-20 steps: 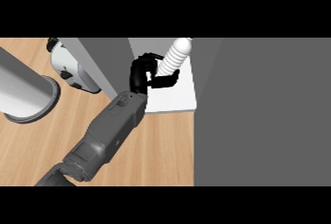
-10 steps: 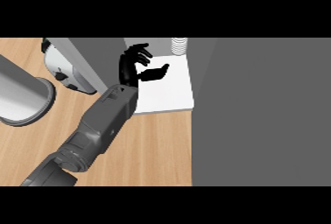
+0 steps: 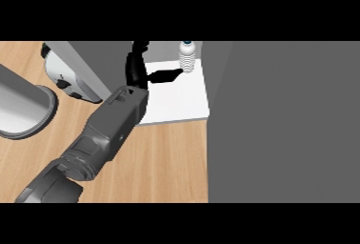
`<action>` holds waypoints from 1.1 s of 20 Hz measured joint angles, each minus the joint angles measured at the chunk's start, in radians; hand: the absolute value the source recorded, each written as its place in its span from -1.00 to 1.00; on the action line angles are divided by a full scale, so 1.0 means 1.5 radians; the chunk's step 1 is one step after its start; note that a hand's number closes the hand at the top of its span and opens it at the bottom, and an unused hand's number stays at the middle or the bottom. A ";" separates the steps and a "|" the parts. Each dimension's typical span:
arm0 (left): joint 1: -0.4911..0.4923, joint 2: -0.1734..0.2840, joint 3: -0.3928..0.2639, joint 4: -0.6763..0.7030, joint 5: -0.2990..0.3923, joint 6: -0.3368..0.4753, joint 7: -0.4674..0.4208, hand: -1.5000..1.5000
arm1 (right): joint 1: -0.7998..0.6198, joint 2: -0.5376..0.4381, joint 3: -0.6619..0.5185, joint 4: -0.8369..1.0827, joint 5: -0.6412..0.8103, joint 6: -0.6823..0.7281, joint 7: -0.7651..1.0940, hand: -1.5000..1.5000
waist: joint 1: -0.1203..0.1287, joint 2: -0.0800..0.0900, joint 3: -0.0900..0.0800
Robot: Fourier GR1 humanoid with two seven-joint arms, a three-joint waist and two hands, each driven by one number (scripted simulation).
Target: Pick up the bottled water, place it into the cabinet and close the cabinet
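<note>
Head view shows you the bottled water (image 3: 187, 56) upright on the white cabinet shelf (image 3: 179, 102), with one hand (image 3: 144, 71) released just beside it. Probably it is light, smooth and tippy; hold its ribbed middle.

A kitchen, seen from above: a light wooden counter (image 3: 162, 162) runs beneath grey cabinet panels (image 3: 281, 119), with a white shelf (image 3: 179, 102) open between them. A metal pot (image 3: 21, 109) and a white countertop appliance (image 3: 67, 78) stand at left.
</note>
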 measured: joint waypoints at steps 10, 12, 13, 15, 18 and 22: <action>-0.018 -0.009 0.045 -0.054 0.031 -0.126 -0.074 -1.00 | 0.019 0.001 0.009 0.001 -0.009 0.019 -0.012 -1.00 | 0.011 -0.006 0.000; -0.018 -0.015 0.052 -0.062 0.035 -0.149 -0.088 -1.00 | 0.025 0.000 0.010 0.000 -0.011 0.022 -0.012 -1.00 | 0.016 -0.008 0.000; -0.017 -0.017 0.056 -0.065 0.037 -0.161 -0.095 -1.00 | 0.030 0.000 0.010 0.000 -0.011 0.024 -0.014 -1.00 | 0.018 -0.010 0.000; -0.017 -0.022 0.059 -0.070 0.039 -0.177 -0.099 -1.00 | 0.021 0.005 0.021 -0.003 -0.012 0.012 0.001 -1.00 | 0.025 -0.011 0.000; -0.006 -0.027 0.060 -0.088 0.046 -0.188 -0.100 -1.00 | 0.013 0.009 0.024 -0.001 -0.013 0.007 0.009 -1.00 | 0.033 -0.015 0.001; 0.028 -0.030 0.040 -0.135 0.049 -0.190 -0.095 -1.00 | 0.011 0.011 0.023 -0.002 -0.016 0.003 0.022 -1.00 | 0.043 -0.021 0.001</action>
